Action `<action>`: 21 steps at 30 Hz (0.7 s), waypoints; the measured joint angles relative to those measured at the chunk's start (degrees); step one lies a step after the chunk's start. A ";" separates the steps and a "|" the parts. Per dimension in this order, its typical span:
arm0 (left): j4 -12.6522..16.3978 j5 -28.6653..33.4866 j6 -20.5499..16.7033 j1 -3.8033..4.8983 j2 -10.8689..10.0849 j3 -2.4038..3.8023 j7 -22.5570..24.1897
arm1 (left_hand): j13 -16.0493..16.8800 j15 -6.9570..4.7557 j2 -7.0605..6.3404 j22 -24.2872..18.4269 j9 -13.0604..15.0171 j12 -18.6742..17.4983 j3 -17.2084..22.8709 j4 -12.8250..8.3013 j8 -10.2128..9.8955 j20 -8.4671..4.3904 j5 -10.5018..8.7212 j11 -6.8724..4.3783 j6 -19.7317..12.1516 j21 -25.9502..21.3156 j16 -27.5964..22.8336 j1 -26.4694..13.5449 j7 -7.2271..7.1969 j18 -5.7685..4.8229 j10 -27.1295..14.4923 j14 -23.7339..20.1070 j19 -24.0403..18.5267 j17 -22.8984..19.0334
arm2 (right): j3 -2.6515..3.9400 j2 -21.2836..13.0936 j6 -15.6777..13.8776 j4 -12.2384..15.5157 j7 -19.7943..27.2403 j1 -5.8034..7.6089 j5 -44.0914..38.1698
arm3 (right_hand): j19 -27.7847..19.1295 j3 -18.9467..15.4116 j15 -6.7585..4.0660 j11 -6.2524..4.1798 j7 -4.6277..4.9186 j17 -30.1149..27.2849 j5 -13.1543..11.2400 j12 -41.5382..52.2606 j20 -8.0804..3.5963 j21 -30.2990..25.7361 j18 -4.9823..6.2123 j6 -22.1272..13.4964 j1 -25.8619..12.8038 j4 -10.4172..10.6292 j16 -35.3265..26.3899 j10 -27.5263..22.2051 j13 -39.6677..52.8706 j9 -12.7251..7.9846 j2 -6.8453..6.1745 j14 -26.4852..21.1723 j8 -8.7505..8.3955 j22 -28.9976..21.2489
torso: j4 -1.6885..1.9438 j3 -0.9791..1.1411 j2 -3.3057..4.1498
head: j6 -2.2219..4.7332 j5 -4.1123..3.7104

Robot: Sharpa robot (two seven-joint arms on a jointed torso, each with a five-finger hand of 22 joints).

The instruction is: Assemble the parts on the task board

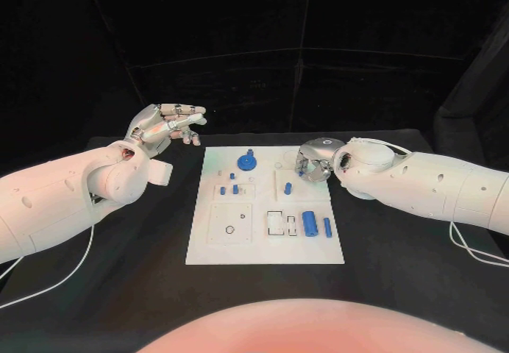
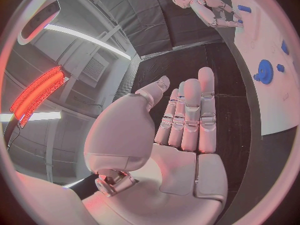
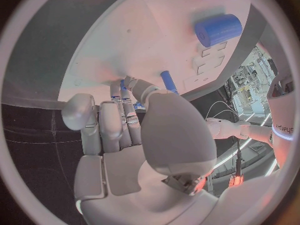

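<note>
So the black table (image 1: pixel 127 287) has the white task board (image 1: pixel 265 250) lying flat in its middle, and that board carries all the blue parts. Biggest of them is the gear (image 1: pixel 247 160) up at the board's far edge, then a fat cylinder (image 1: pixel 309 222) near the board's right side with a thinner rod (image 1: pixel 328 228) just beside it, then a peg (image 1: pixel 287 188) around the board's centre and a few tiny pegs (image 1: pixel 223 190) left of that.

The left hand (image 1: pixel 170 123) is raised off the board's far left corner, holding nothing; in its wrist view the fingers (image 2: pixel 190 115) are straight and lying close together. The right hand (image 1: pixel 314 163) is low over the board's far right part, fingers curled down toward the surface. I can't tell if it's pinching anything.
</note>
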 measured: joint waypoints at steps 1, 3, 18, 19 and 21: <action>0.00 0.01 0.00 0.00 -0.01 0.00 0.00 | 0.02 0.00 0.00 -0.05 0.00 0.00 0.00 0.00 0.00 0.00 0.00 0.00 0.00 -0.02 0.00 0.00 0.00 0.00 0.00 0.00 0.00 -0.01 | 0.00 0.00 0.13 -0.01 -0.01 0.00 0.00 | 0.01 0.31 0.00 -0.21 -0.03 0.07 0.00 0.00 -0.01 0.12 0.00 0.45 -0.01 -0.11 0.14 0.22 -0.02 0.05 0.01 0.00 0.00 0.17 | 0.00 0.00 0.00 | -0.02 -0.02; 0.00 0.03 0.00 0.00 -0.02 0.00 0.00 | 0.06 0.00 0.00 -0.10 -0.02 0.00 0.00 0.00 0.00 0.00 0.00 0.00 0.00 -0.21 0.00 0.00 0.00 0.00 0.00 0.00 0.00 -0.01 | 0.06 0.04 0.39 -0.03 -0.01 0.01 0.00 | 0.21 0.71 0.00 -0.28 -0.27 0.26 0.00 0.00 -0.21 0.40 0.00 1.02 -0.38 -0.07 0.40 0.98 -0.05 0.13 0.38 0.00 0.00 0.53 | 0.00 -0.01 -0.01 | -0.08 -0.08; -0.13 0.13 0.00 0.00 -0.12 0.00 0.00 | 0.08 0.00 0.27 -0.23 -0.04 0.27 0.00 0.00 0.00 0.00 0.00 -0.20 0.00 -0.21 0.00 0.27 0.00 -0.01 -0.21 0.00 0.00 -0.20 | 0.06 0.42 0.75 -0.06 -0.39 0.06 -0.01 | 1.85 1.95 -0.85 -1.32 -1.40 1.95 -1.88 -0.66 -1.01 3.29 -0.92 4.49 -1.36 -0.41 2.59 4.59 -0.10 0.55 1.97 0.01 0.66 4.52 | 0.00 -0.05 -0.05 | -0.12 -0.02; -0.16 0.13 0.00 0.00 -0.13 0.00 0.00 | 0.12 0.00 0.27 -0.28 -0.04 0.49 -0.16 -0.16 0.00 0.00 -0.01 0.00 0.00 -0.21 0.00 0.27 0.00 -0.01 -0.41 0.00 0.00 -0.27 | 0.03 0.37 0.49 0.02 -0.51 0.02 -0.01 | 1.85 1.95 -0.85 -1.53 -1.40 1.95 -2.13 -0.66 -1.01 3.29 -0.92 4.49 -1.52 -0.41 2.59 4.79 -0.10 0.63 2.13 0.01 0.66 4.63 | 0.00 -0.05 -0.07 | -0.13 0.01; -0.21 0.14 -0.01 0.00 -0.14 0.00 0.00 | 0.12 0.00 0.36 -0.28 -0.04 0.49 -0.16 -0.16 0.00 0.00 -0.01 0.00 0.00 -0.45 0.00 0.37 0.00 -0.01 -0.41 0.00 0.00 -0.29 | 0.02 0.22 0.04 0.20 -0.68 -0.05 -0.01 | 1.85 1.95 -0.85 -1.52 -1.40 1.95 -2.18 -0.90 -1.00 3.29 -0.92 4.49 -1.58 -0.41 2.59 4.79 -0.10 0.67 2.19 0.01 0.66 4.73 | -0.01 -0.05 -0.08 | -0.13 0.06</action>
